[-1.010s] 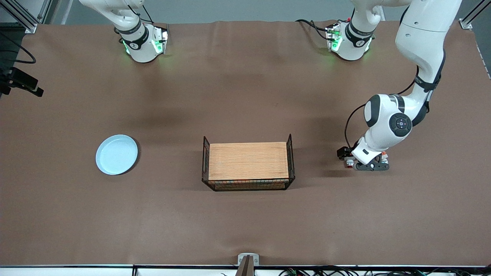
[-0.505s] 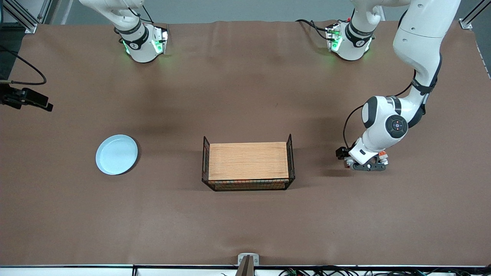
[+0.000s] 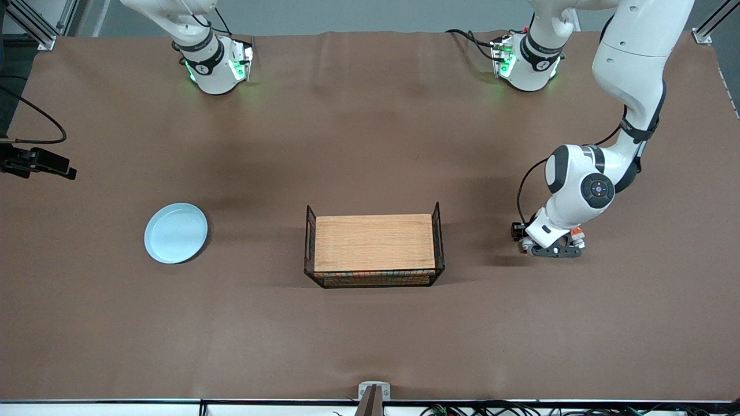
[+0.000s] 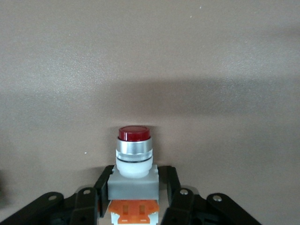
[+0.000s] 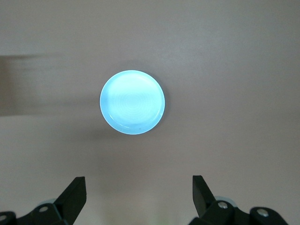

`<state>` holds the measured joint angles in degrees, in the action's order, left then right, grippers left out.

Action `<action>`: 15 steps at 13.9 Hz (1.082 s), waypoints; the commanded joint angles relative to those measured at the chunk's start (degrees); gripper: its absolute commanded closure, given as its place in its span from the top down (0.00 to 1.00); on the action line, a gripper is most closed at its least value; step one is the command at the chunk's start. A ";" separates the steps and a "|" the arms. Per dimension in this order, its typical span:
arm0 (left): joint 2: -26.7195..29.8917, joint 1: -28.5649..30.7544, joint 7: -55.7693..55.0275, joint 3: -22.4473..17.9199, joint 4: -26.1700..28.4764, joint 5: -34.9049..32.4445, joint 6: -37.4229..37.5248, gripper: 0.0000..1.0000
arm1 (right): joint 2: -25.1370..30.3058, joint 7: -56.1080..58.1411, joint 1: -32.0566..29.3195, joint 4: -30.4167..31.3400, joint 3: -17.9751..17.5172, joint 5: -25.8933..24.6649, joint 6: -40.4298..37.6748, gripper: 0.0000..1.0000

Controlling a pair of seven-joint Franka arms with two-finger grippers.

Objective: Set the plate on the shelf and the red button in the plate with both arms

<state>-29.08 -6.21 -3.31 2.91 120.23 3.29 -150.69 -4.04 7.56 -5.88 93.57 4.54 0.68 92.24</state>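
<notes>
Judging from how things lie, we are at the first pickup: neither piece has been placed. Our left gripper (image 4: 133, 208) is down at the table (image 3: 370, 346) toward the left arm's end, its jaws closing against the grey-and-orange body of the red button (image 4: 134, 159), which lies on the table with its red cap pointing away from the wrist; whether the pinch is firm yet we cannot say. The plate (image 3: 176, 233) sits untouched toward the right arm's end, well apart from every table edge. Our right gripper (image 5: 138, 199) hangs high over it with jaws spread wide and nothing between them.

Between the two stands a wire basket with a wooden board (image 3: 374, 244) near the table's middle, probably the destination. Open cloth surrounds both pieces, so both arms have free room to lift and swing inward; only the basket's raised wire ends need clearing.
</notes>
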 commanded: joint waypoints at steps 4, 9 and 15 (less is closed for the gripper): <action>0.34 -0.21 -0.47 -0.09 0.27 -1.09 -0.92 0.33 | -4.31 0.36 -1.16 -1.46 -0.50 -0.68 0.75 1.00; 0.69 -0.21 -0.38 -0.09 0.09 -1.09 -0.75 0.32 | -4.57 -6.90 -0.81 -1.90 -0.50 -0.77 0.75 0.99; 8.58 0.41 -0.64 -0.09 0.00 -1.09 6.26 0.34 | -4.22 -20.74 2.97 -1.73 -0.94 -3.05 -0.39 1.00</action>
<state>-25.82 -6.07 -3.34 2.86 119.34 3.29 -148.71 -8.28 -11.24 -3.23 92.60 3.67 -1.29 92.92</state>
